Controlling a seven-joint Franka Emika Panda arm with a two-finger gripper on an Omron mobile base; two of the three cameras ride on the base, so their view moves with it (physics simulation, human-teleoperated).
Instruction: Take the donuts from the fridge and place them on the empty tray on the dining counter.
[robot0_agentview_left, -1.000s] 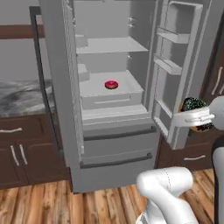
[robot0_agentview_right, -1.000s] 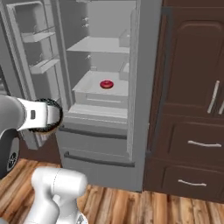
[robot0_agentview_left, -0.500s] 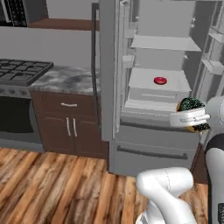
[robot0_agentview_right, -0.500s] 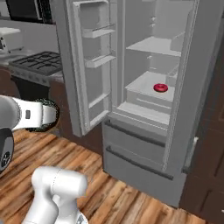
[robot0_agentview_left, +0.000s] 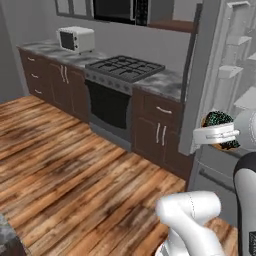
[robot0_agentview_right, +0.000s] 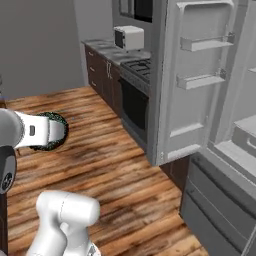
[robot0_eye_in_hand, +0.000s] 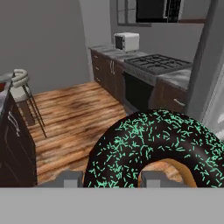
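The gripper (robot0_agentview_left: 220, 134) is clamped on the chocolate sprinkled donut (robot0_eye_in_hand: 157, 151) — a jolt while driving could probably shake it loose onto the wood floor (robot0_agentview_left: 65, 165).

End effector (robot0_agentview_right: 56, 131) at left, clamped on chocolate donut (robot0_agentview_right: 52, 132), over wood floor (robot0_agentview_right: 100, 165). Fridge (robot0_agentview_right: 220, 190) at right, door (robot0_agentview_right: 192, 80) swung open, door shelves bare. Stove (robot0_agentview_right: 137, 67) and toaster (robot0_agentview_right: 129, 37) on back surface (robot0_agentview_right: 107, 50).

Base swung left since earlier: fridge (robot0_agentview_left: 220, 75) interior now off to the right, stove (robot0_agentview_left: 125, 67) ahead
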